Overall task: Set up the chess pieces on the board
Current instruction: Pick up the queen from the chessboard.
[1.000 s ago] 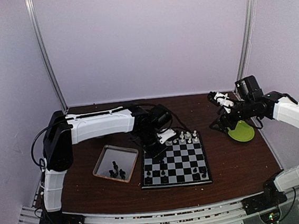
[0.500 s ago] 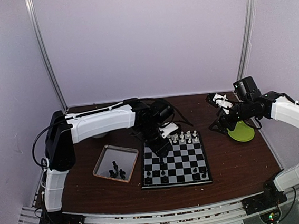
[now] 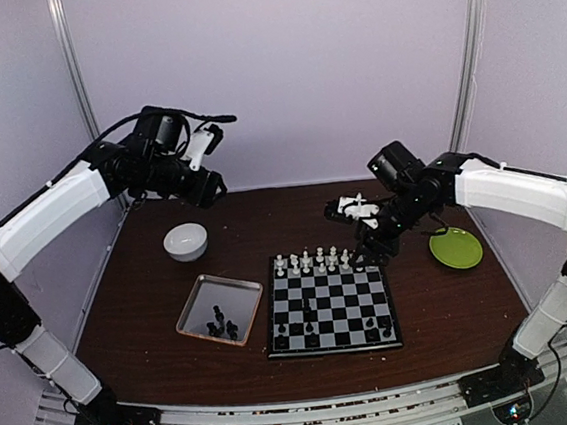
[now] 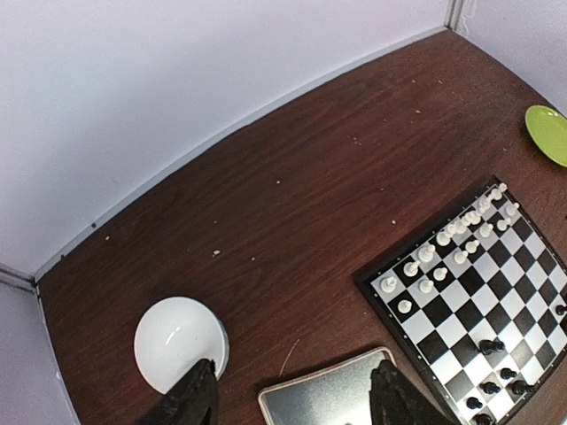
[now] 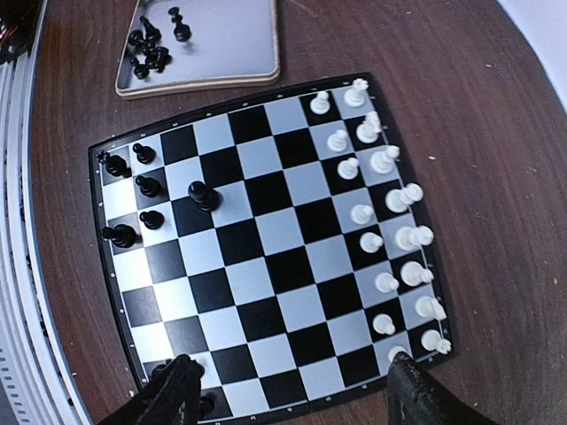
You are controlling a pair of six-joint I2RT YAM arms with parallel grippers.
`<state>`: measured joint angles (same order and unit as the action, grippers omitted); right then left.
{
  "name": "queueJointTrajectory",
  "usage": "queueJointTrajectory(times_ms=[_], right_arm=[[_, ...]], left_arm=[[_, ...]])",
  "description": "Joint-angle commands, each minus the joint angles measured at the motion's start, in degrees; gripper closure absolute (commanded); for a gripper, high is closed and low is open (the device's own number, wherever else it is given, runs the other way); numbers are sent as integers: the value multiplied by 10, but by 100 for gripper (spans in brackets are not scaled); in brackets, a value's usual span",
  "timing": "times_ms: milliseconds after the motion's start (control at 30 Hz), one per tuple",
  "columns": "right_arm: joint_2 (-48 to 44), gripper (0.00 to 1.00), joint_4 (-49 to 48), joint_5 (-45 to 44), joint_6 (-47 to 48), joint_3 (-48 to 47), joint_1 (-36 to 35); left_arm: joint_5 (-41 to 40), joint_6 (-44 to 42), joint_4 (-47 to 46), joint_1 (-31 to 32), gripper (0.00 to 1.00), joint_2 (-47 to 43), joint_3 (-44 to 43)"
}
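From above, the left gripper (image 3: pixel 206 165) hangs high over the far left corner of the table (image 3: pixel 142 306), well apart from the board (image 3: pixel 333 308). The right gripper (image 3: pixel 361 212) hovers above the board's far right edge. White pieces (image 3: pixel 313 261) fill the two far rows. Black pieces (image 3: pixel 309 322) dot the near rows thinly, and more lie in the tray (image 3: pixel 233 296) just left of the board. At this size we cannot tell which chessman is which.

In the left wrist view, the left gripper stands released, dark fingers (image 4: pixel 190 403) spread with nothing between them. Below it are a round, glazed white bowl (image 4: pixel 177 341) and the tray's brushed-metal corner. The table is dark, grained wood.

In the right wrist view, the right gripper is likewise spread and empty over the glossy black and pale grey checks.

We judge the danger to lie in crowding. The white ranks stand nearly touching, and the tray's black pieces huddle in a clump. Blunt fingers coming down on one tiny, smooth chessman could topple or drag its neighbours, or let it slip.
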<state>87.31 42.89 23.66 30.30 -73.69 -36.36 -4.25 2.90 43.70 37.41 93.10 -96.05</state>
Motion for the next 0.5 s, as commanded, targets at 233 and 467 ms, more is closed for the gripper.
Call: queueJointTrajectory(times_ms=[233,467], right_arm=[[225,27,92,-18,-12,-186,-96],[301,26,106,-35,-23,-245,-122]], left_arm=[[-28,18,-133,-18,35,-84,109],[-8,24,-128,-18,34,-85,105]])
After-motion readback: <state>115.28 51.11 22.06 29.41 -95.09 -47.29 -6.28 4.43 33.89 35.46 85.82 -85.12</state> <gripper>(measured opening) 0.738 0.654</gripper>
